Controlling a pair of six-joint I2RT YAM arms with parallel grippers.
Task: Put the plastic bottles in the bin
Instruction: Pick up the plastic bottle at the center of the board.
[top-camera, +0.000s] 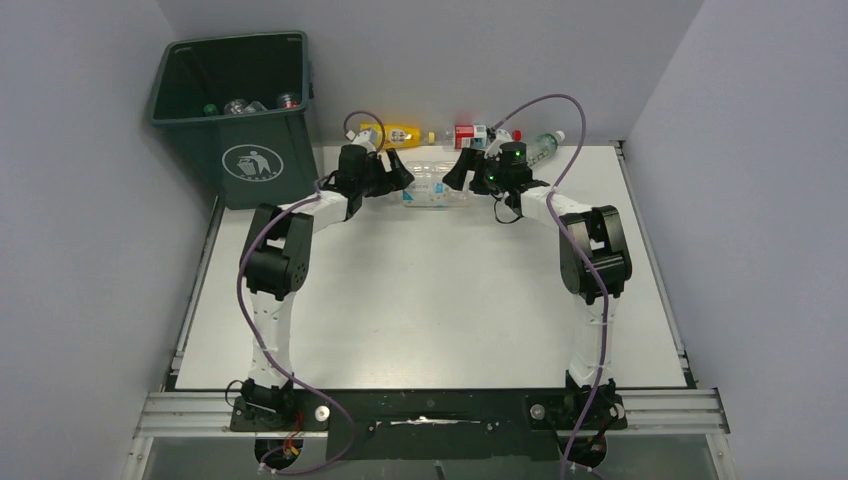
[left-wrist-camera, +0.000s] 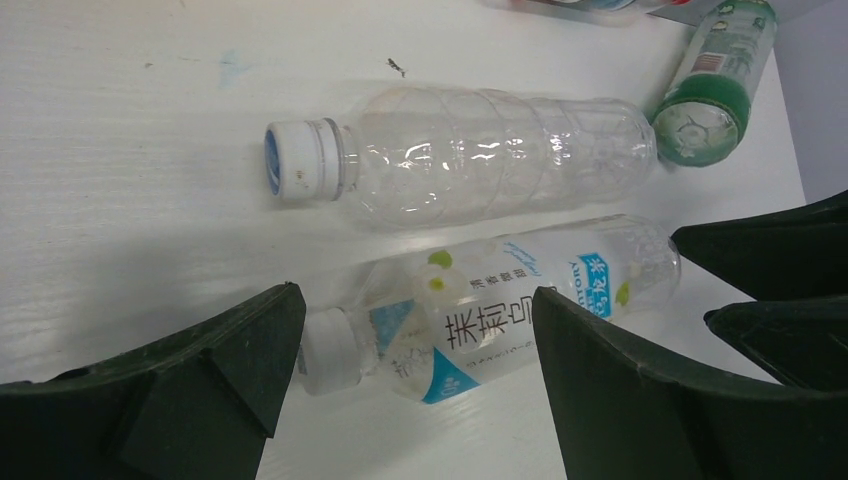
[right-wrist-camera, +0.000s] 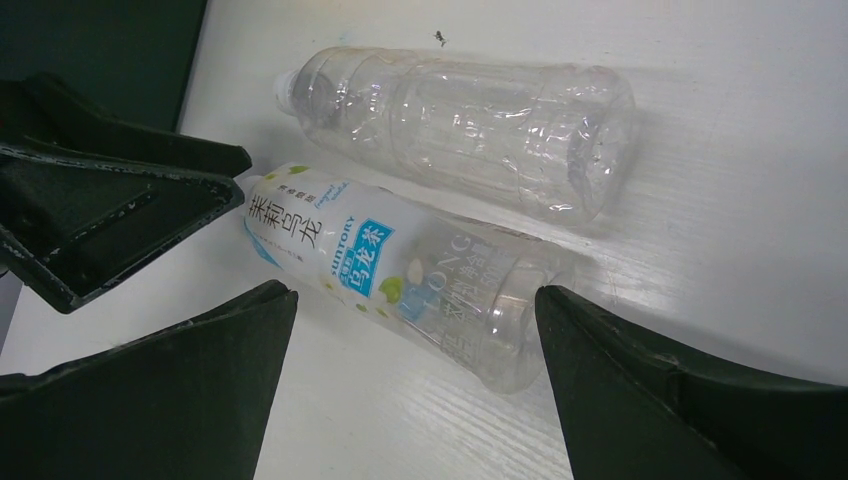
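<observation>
Two clear bottles lie side by side on the table (top-camera: 430, 300) between my grippers. The one with a white and blue label (top-camera: 437, 195) (left-wrist-camera: 490, 310) (right-wrist-camera: 380, 270) lies between the open fingers of both grippers. The bare clear bottle (left-wrist-camera: 470, 150) (right-wrist-camera: 470, 120) lies just beyond it. My left gripper (top-camera: 402, 176) (left-wrist-camera: 415, 298) is open over the labelled bottle's cap end. My right gripper (top-camera: 455, 172) (right-wrist-camera: 417, 298) is open over its base end. The dark green bin (top-camera: 240, 110) stands at the far left with several bottles inside.
A yellow bottle (top-camera: 395, 133), a red-labelled bottle (top-camera: 470, 133) and a green-labelled bottle (top-camera: 540, 148) (left-wrist-camera: 710, 90) lie along the back wall. The right gripper's fingers (left-wrist-camera: 780, 290) show in the left wrist view. The left gripper's fingers (right-wrist-camera: 120, 210) show in the right wrist view.
</observation>
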